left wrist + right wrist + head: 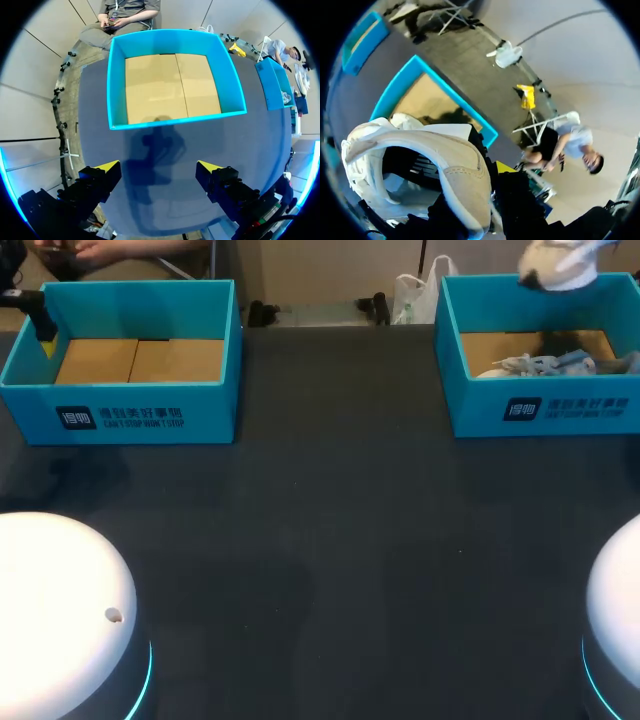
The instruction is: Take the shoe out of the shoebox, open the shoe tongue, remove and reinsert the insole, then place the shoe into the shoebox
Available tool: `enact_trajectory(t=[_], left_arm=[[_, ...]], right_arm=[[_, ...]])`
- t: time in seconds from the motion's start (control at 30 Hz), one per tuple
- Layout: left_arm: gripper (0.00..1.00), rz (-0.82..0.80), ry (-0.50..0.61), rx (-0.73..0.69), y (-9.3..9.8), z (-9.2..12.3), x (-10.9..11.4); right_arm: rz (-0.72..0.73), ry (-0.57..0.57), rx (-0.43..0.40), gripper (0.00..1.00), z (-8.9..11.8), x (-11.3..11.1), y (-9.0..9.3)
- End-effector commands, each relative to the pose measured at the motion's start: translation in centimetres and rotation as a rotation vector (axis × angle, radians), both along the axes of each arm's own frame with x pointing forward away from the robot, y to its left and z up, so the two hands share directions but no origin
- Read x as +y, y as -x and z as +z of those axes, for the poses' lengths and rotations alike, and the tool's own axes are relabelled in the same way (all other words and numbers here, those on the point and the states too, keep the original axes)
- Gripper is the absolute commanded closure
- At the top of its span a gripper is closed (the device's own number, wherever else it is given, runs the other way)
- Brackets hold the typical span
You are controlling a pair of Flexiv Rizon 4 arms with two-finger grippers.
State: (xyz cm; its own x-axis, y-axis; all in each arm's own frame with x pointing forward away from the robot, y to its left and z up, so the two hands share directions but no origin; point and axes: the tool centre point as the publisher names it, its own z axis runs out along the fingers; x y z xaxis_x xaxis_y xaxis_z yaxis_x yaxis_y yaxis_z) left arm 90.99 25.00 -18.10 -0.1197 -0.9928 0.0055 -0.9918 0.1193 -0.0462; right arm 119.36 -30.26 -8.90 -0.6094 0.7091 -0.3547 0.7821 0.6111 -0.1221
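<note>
Right gripper (492, 175) appears clamped on shoe (560, 265), second fingertip hidden; shoe hangs above right shoebox (540, 405). Left gripper (157, 172) fingers spread, holding nothing, just short of left shoebox (116, 85).

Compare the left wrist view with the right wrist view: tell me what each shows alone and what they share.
Left wrist only: the open left gripper above the table, facing the empty left box. Right wrist only: a close view of the white shoe, lifted above the right box. Shared: both blue boxes and the dark table.
</note>
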Motion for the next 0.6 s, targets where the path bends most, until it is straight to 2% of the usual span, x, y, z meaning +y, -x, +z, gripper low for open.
enact_trajectory(t=[0.03, 0.23, 0.43, 0.6], left_arm=[[0.00, 0.000, -0.002, -0.001, 0.1, 0.0, 0.0], [0.00, 0.000, -0.002, -0.001, 0.1, 0.0, 0.0], [0.00, 0.000, -0.002, -0.001, 0.1, 0.0, 0.0], [0.00, 0.000, -0.002, -0.001, 0.1, 0.0, 0.0]], right_arm=[[-0.282, -0.006, -0.010, 1.00, 0.1, 0.7, 0.4], [-0.413, 0.009, -0.074, 1.00, -0.7, 1.5, 2.7], [-0.503, -0.011, -0.143, 1.00, -1.3, 0.7, 5.2], [-0.558, 0.041, -0.162, 1.00, -1.5, 0.5, 6.6]])
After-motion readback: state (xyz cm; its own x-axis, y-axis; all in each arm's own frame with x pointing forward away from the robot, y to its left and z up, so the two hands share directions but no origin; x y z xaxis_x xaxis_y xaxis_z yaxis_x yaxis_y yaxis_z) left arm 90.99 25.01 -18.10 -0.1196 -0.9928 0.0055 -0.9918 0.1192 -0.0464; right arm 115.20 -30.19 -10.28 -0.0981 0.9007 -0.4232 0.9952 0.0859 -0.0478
